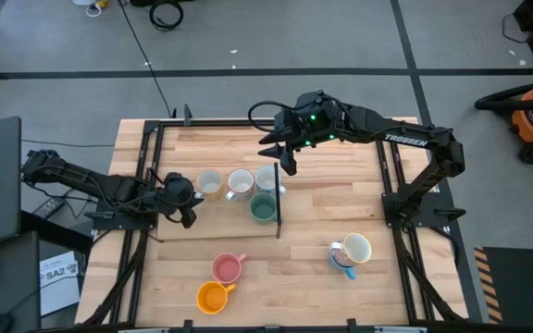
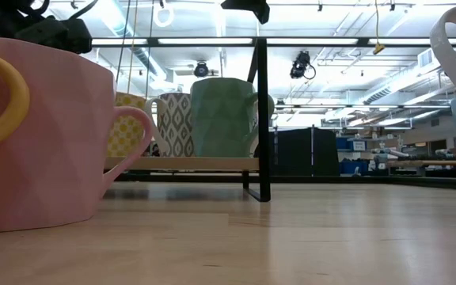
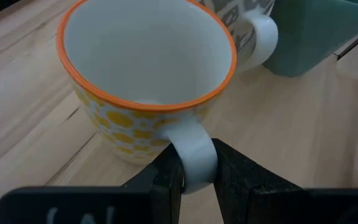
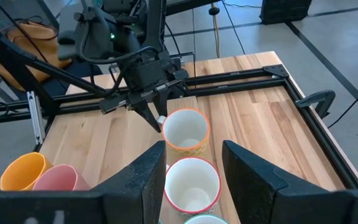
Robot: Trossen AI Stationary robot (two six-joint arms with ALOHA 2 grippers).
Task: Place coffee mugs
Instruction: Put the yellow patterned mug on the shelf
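Yellow mug (image 3: 145,93): set on the raised rack at the row's left end, likely rigid, slippery, chip-prone ceramic
Left hand (image 3: 194,180): clamped on its handle, the best hold
Right hand (image 4: 194,165): partly open, held above the row

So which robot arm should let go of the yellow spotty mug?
The left. Its left gripper is already shut on the yellow mug's handle, while the right gripper hovers open above the rack.

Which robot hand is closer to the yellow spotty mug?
Left. The left gripper pinches the yellow mug's handle; the right gripper hovers open farther along the mug row.
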